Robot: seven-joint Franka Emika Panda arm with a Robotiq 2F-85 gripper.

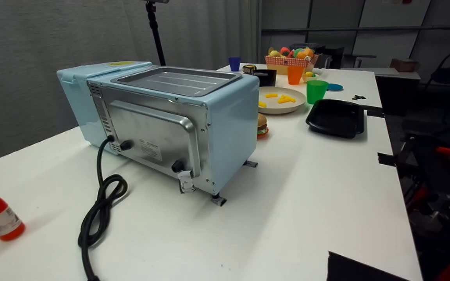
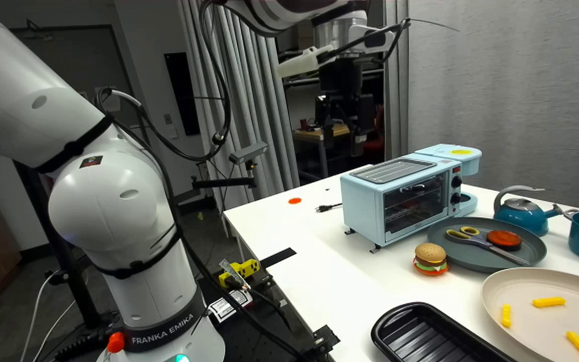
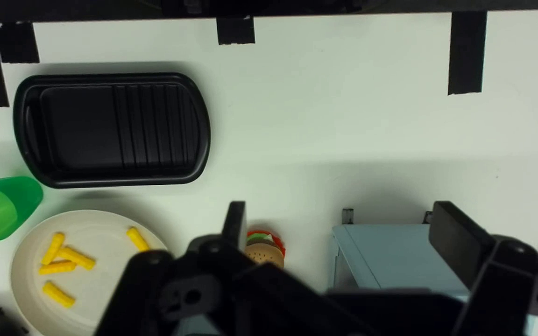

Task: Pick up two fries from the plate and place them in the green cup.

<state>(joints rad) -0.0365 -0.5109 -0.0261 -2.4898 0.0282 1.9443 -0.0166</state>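
Black claw (image 3: 345,229) gapes wide — stubby, bright yellow fries (image 3: 77,258) lie on the cream plate (image 3: 94,289)

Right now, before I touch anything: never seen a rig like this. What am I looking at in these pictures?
The machine is a white robot arm with a black two-finger gripper. It is open, and nothing is held. Two pictures are taken from outside the robot; the wrist view is taken from the arm's wrist, looking down past the gripper. On the white table, among other things, are a light-blue toaster oven, a toy burger, a black tray, a green cup and a whitish plate with yellow fries on it.
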